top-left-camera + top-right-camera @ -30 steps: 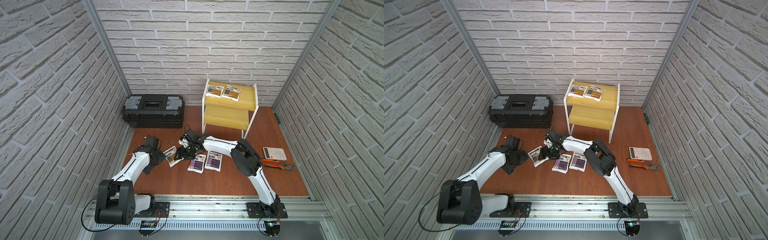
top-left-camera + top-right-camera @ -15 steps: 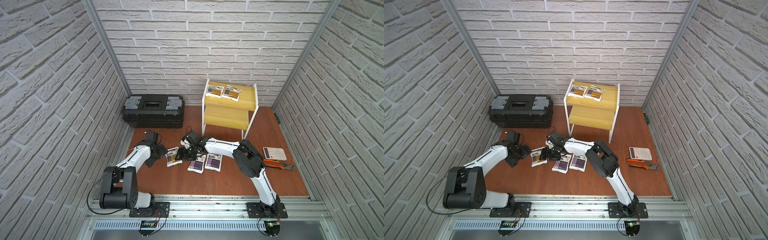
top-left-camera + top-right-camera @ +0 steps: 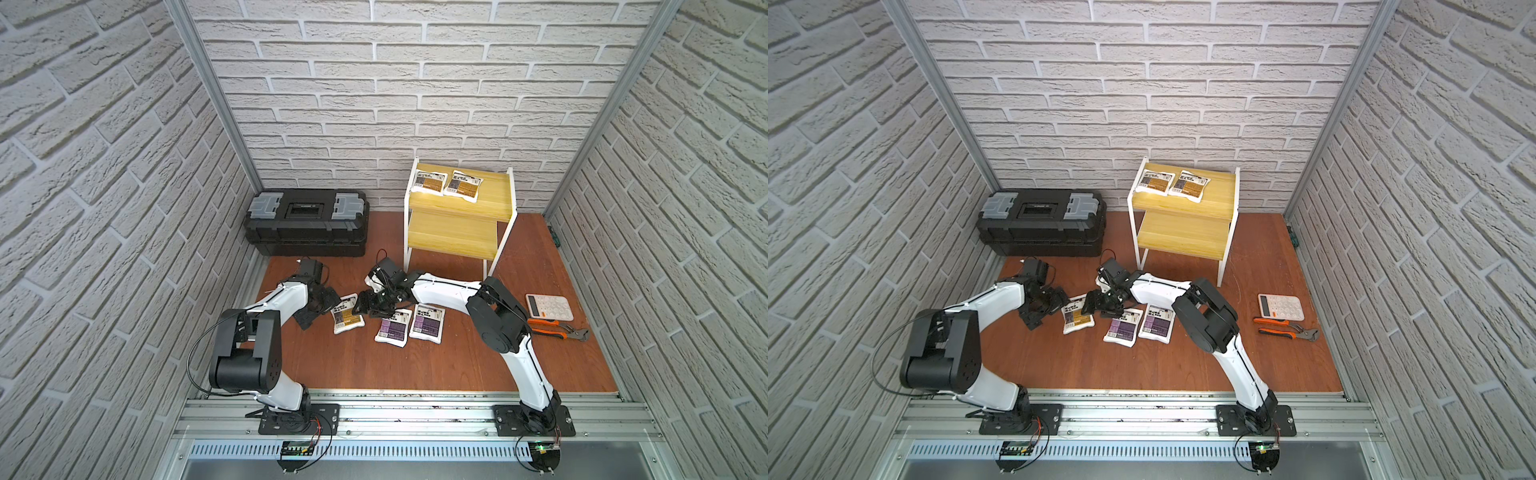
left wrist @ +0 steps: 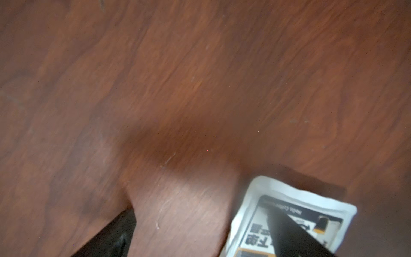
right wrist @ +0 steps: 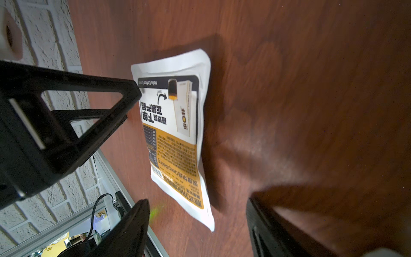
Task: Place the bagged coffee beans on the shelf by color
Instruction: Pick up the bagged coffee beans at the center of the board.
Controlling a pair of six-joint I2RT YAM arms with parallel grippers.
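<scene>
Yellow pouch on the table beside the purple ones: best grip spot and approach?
I'd pinch the yellow pouch at its yellow-end short seam, straight down from above. It lies flat on the table, so only the thin sealed rim gives purchase. That end faces bare wood; the left tool crowds the white end, a purple pouch one long side.

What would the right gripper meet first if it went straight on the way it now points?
Most likely the yellow pouch, flat on the table just ahead of the right gripper, whose jaws stand open. It seems tilted down, so a fingertip might touch the table first.
</scene>
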